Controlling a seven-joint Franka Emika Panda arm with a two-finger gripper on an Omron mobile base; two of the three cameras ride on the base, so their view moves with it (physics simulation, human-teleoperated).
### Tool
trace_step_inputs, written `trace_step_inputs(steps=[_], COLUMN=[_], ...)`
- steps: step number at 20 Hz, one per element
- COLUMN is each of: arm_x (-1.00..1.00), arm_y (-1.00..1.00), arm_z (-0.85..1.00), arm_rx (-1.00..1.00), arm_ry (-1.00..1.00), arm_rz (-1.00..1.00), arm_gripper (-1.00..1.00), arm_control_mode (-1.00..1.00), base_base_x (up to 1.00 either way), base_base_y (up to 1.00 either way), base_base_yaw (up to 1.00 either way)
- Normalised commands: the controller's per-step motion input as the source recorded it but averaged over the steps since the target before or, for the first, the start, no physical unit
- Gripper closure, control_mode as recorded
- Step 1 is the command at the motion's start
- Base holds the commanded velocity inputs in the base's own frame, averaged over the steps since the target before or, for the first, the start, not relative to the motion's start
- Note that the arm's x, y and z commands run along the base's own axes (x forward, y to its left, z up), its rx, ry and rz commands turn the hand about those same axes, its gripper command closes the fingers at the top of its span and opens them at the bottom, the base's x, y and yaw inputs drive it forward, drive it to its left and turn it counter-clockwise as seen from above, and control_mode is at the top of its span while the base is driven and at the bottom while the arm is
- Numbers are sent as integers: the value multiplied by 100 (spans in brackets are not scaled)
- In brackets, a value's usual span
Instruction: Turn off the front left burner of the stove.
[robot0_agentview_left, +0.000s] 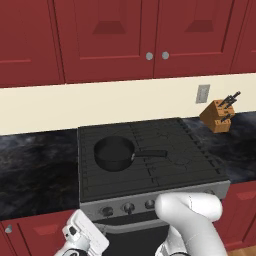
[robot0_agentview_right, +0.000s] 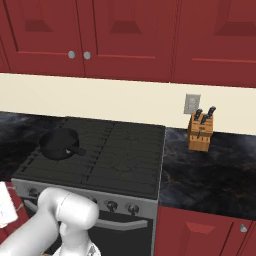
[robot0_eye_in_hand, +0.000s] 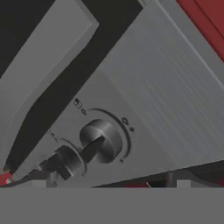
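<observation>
The stove (robot0_agentview_left: 150, 192) has a black grated cooktop and a silver-grey front panel with a row of round knobs (robot0_agentview_left: 128, 207). The front left burner (robot0_agentview_left: 107, 179) lies under the grate bars beneath a black saucepan (robot0_agentview_left: 115, 152); its ring is hard to make out and I see no flame. My gripper (robot0_eye_in_hand: 111, 178) is low at the panel's left end, open, its dark fingertips (robot0_eye_in_hand: 41, 176) spread wide with nothing between them. Just ahead of them is a large silver knob (robot0_eye_in_hand: 103, 141) with a dark bar across it, and a second knob (robot0_eye_in_hand: 66, 162) is beside it.
The saucepan's handle (robot0_agentview_left: 150, 153) points right across the cooktop. A wooden knife block (robot0_agentview_left: 218, 115) stands on the dark counter to the right, below a wall outlet (robot0_agentview_left: 202, 93). Red cabinets hang above and flank the stove. The oven's bar handle (robot0_agentview_right: 125, 224) runs under the knobs.
</observation>
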Motion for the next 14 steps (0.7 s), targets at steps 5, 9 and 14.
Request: trace_step_inputs(steps=[5,9,14], arm_x=[2,0,8], arm_y=[0,-1,-14], arm_z=[-1,-10,-1], arm_rx=[0,0,7], arm_ry=[0,0,0], arm_rz=[15,11,6], arm_gripper=[-100,-100,-100], arm_control_mode=[-100,-100,-100], base_base_x=[0,0,0], base_base_y=[0,0,0], base_base_yaw=[0,0,0])
